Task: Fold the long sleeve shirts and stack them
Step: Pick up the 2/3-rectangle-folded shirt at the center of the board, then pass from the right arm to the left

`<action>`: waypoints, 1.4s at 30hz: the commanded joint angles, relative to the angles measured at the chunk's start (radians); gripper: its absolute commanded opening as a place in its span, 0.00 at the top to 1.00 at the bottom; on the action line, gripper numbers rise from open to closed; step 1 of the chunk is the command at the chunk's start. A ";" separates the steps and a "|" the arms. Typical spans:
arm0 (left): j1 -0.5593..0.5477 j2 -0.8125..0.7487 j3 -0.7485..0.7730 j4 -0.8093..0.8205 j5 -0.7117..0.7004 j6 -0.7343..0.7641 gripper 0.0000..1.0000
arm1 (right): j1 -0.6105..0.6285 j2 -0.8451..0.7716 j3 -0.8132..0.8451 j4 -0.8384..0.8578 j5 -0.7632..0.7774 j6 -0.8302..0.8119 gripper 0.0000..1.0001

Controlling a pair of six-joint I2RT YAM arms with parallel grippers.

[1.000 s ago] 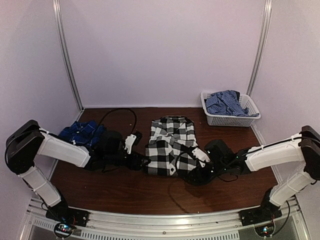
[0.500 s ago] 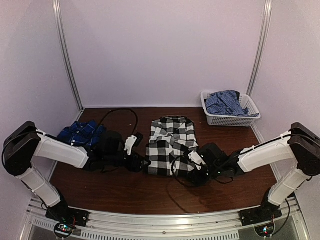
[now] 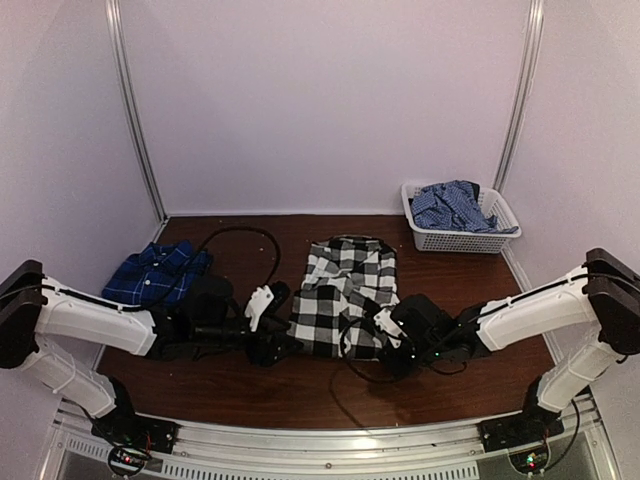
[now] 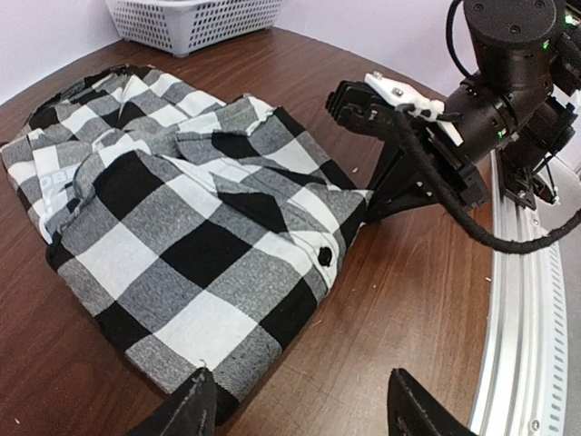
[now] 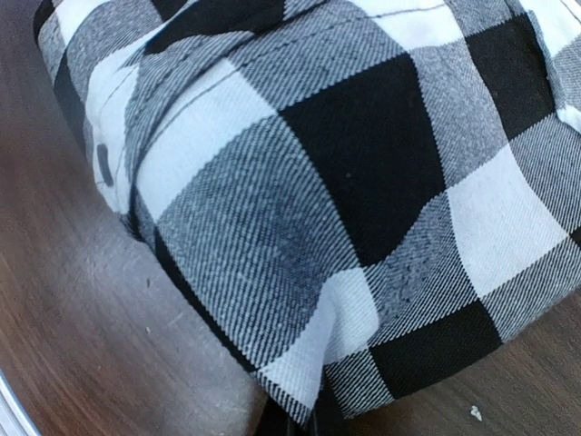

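A long sleeve shirt with large black-and-white checks (image 3: 345, 292) lies partly folded in the middle of the table. A dark blue plaid shirt (image 3: 155, 272) lies folded at the far left. My right gripper (image 3: 372, 338) is at the checked shirt's near right edge, shut on a pinch of its hem (image 5: 313, 400). My left gripper (image 4: 304, 409) stands open at the near left corner (image 4: 213, 363). One fingertip (image 4: 195, 404) is against the cloth and the other (image 4: 413, 404) is over bare wood. Nothing is held between them.
A white basket (image 3: 462, 238) at the back right holds crumpled blue checked cloth (image 3: 450, 205). In the left wrist view the right arm (image 4: 454, 118) with its black cable sits close beside the checked shirt. The table's metal front rail (image 4: 526, 300) runs just beyond.
The right gripper moved in and shut on the checked shirt's near right edge. The left arm slid nearer and right to the shirt's near left corner, uncovering the blue shirt.
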 commanded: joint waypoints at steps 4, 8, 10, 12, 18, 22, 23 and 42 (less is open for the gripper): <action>-0.051 -0.051 -0.020 0.072 -0.041 0.188 0.33 | 0.033 -0.118 -0.027 -0.153 -0.102 0.051 1.00; -0.119 -0.055 -0.040 0.096 -0.089 0.311 0.31 | 0.033 -0.197 -0.044 -0.186 -0.194 0.075 1.00; -0.147 -0.041 -0.041 0.099 -0.114 0.369 0.30 | 0.033 -0.227 -0.047 -0.187 -0.248 0.092 1.00; -0.170 -0.020 -0.036 0.094 -0.136 0.413 0.29 | 0.033 -0.245 -0.044 -0.194 -0.290 0.111 1.00; -0.203 0.047 -0.025 0.096 -0.217 0.493 0.28 | 0.033 -0.291 -0.056 -0.185 -0.402 0.170 1.00; -0.207 0.067 -0.023 0.084 -0.288 0.531 0.27 | 0.033 -0.332 -0.066 -0.193 -0.435 0.193 1.00; -0.206 0.078 -0.019 0.078 -0.295 0.535 0.27 | 0.032 -0.342 -0.067 -0.194 -0.441 0.197 1.00; -0.233 0.190 0.004 0.073 -0.286 0.571 0.39 | -0.011 -0.409 -0.085 -0.226 -0.457 0.217 1.00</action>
